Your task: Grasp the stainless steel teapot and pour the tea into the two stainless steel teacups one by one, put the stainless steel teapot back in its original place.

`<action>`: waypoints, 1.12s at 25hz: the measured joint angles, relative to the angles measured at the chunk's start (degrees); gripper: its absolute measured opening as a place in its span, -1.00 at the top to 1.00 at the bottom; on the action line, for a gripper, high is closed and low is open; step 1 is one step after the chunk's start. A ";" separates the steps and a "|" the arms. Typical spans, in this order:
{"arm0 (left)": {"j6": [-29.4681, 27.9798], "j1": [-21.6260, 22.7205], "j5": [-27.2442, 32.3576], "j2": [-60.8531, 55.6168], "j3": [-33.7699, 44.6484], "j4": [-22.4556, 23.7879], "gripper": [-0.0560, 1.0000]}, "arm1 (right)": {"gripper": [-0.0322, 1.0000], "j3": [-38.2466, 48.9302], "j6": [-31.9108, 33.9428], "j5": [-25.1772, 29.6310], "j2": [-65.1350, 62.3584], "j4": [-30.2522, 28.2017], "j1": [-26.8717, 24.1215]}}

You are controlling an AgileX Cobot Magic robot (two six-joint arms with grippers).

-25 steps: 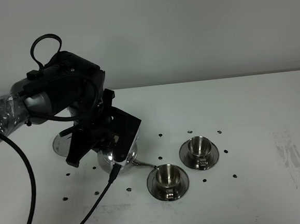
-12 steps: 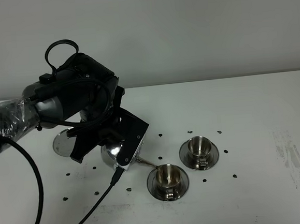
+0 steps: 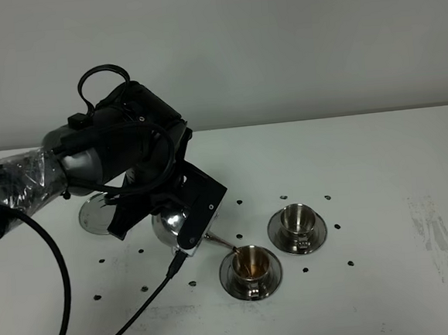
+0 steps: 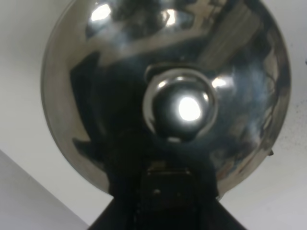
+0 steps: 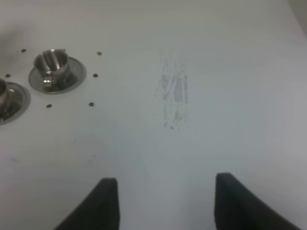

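My left gripper (image 3: 183, 217) is shut on the stainless steel teapot (image 3: 166, 225) and holds it tilted above the table. The thin spout (image 3: 218, 242) reaches down to the rim of the near teacup (image 3: 251, 265), which has brown tea in it. The far teacup (image 3: 296, 222) stands on its saucer to the right and looks empty. The round steel coaster (image 3: 94, 214) lies bare behind the arm. In the left wrist view the pot (image 4: 96, 96) and its lid knob (image 4: 180, 108) fill the frame. My right gripper (image 5: 165, 206) is open and empty over bare table, with both cups (image 5: 53, 62) far off.
Small black dots (image 3: 336, 226) are scattered on the white table around the cups. A grey scuff mark (image 3: 435, 236) lies at the right and also shows in the right wrist view (image 5: 172, 96). A black cable (image 3: 53, 258) hangs from the left arm.
My left arm has shifted a little right and tipped the teapot further. Brown tea now shows in the near cup. The right arm has not moved.
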 joint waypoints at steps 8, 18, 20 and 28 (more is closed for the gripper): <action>-0.06 -0.51 -0.15 0.00 0.00 1.89 0.46 | 0.08 0.00 0.00 0.00 0.00 0.00 0.00; -0.06 -0.51 -1.30 0.00 0.00 3.62 0.46 | 0.08 0.00 0.00 0.00 0.00 0.00 0.00; -0.06 -0.84 -1.59 0.00 0.00 3.81 0.46 | 0.08 0.00 0.00 0.00 0.00 0.00 0.00; -0.10 -1.75 -1.79 0.00 0.00 3.84 0.46 | 0.08 0.00 0.00 0.00 0.00 0.00 0.00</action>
